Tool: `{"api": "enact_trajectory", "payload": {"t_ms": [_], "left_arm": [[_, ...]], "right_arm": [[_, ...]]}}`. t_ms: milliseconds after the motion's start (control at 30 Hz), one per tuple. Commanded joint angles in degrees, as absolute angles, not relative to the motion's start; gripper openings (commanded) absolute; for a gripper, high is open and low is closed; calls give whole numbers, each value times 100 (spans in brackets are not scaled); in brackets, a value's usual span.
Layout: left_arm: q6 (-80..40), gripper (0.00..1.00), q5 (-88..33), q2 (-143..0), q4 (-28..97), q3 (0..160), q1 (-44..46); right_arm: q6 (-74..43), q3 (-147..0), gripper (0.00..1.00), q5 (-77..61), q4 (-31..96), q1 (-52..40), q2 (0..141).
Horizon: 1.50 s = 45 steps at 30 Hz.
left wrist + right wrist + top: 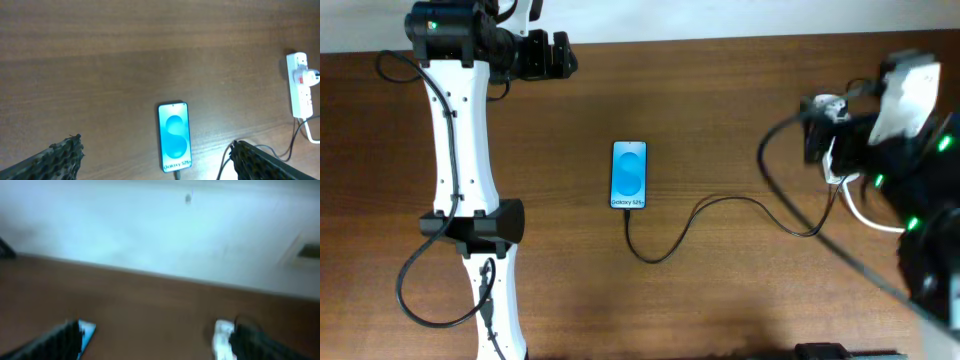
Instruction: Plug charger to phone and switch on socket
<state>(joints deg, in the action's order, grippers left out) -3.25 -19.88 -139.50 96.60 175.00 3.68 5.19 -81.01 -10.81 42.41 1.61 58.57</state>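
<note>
The phone lies flat mid-table with its blue screen lit; it also shows in the left wrist view. The charger cable meets the phone's near end and loops right toward the socket. The white socket, with a red switch, lies at the right; from overhead it is mostly hidden under my right arm, with a white bit showing. My right gripper hovers over the socket, open and empty; in its blurred wrist view the socket sits by its right finger. My left gripper is open and empty at the back left.
The socket's thick white cord curls under my right arm. My left arm stretches along the table's left side. A pale wall stands behind the table's far edge.
</note>
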Motion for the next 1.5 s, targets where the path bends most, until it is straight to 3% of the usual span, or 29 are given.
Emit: {"api": "enact_trajectory", "payload": {"t_ms": [0,233,433,633,1167,1267,1367,1467], "left_arm": [[-340,99,-2008,-13712,9671,17602,349],[-340,99,-2008,-13712,9671,17602,349],[-340,99,-2008,-13712,9671,17602,349],[-340,99,-2008,-13712,9671,17602,349],[-338,99,-1981,-13712,9673,17602,349],[-338,99,-1492,-13609,9671,17522,349],[-338,99,-1000,-12722,9408,16230,346],[-296,99,-954,-10881,7581,13268,346]], "right_arm": [[556,-5990,98,-982,2853,102,4665],[554,-1964,98,-985,132,102,1745],[381,-283,98,-1007,-242,97,86],[381,-32,98,-1007,384,97,19],[384,-32,98,-1002,366,97,19],[384,-32,99,-1002,366,97,19],[384,-32,98,-1002,366,97,19],[384,-32,98,-1002,366,97,19]]}}
